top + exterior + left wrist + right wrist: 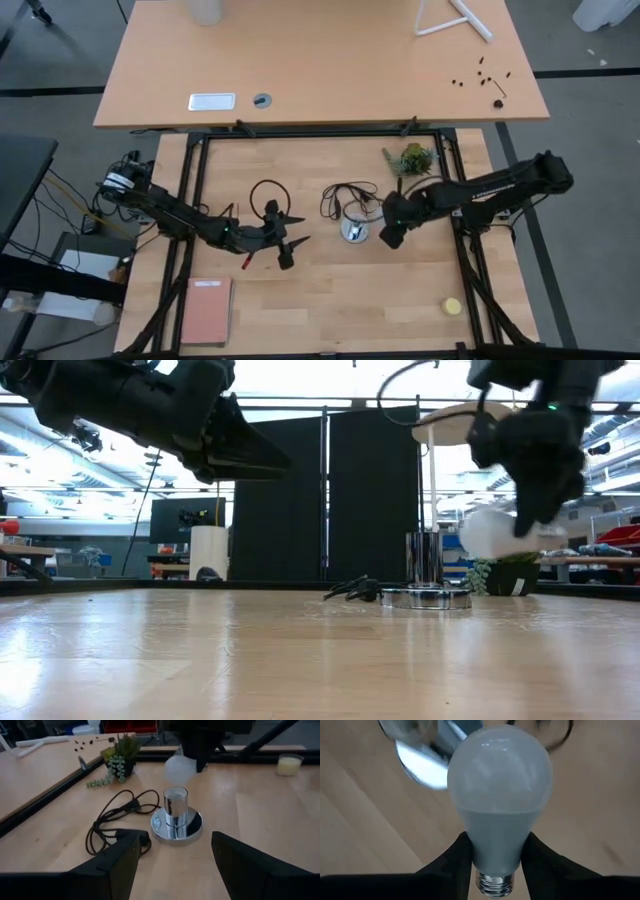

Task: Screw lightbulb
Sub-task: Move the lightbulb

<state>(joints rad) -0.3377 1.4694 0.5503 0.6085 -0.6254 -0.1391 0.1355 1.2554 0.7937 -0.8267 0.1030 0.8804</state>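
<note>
The white lightbulb (500, 785) is in my right gripper (391, 234), lifted just to the right of the silvery lamp base (354, 231). In the low view the lightbulb (498, 532) hangs beside the base's upright socket (425, 560), about level with its top. The base's disc (176, 826) rests flat on the table, and its black cord (345, 198) lies coiled behind it. My left gripper (294, 241) stands open left of the base, pointing toward it, with nothing between its fingers (125, 862). My right gripper pinches the lightbulb's narrow neck (495, 851), just above the metal screw end (495, 887), between its two fingers (454, 865). The fingers come steeply from above. The bulb's round end points away from the gripper, and the bulb is lifted clear of the table.
A small potted plant (410, 158) stands at the far right inside the black frame. A small pale-yellow candle in a short glass cup stands near the front right. A reddish notebook (207, 310) lies at the front left. A second table (320, 60) stands beyond the frame.
</note>
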